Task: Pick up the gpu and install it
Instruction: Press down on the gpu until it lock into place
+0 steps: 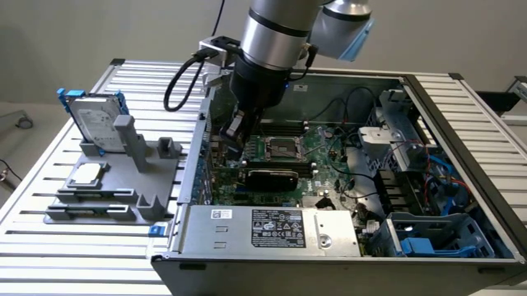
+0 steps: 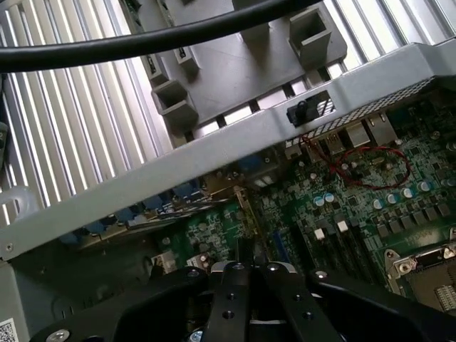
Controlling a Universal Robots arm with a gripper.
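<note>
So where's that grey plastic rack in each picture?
Exterior view: the grey rack sits on the slatted table, at the exterior view's left, outside the case wall.
Wrist view: the rack lies beyond the case wall, on the same slats.
Shared landmark: that metal case wall.

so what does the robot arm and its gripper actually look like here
The arm is a thick silver-grey metal tube with dark ring seams and a pale blue cap on its joint. Below it sits a black wrist section, with a small grey box at the side. A black cable loops out from there. The gripper is black, with bare round screw heads along its body.
</note>
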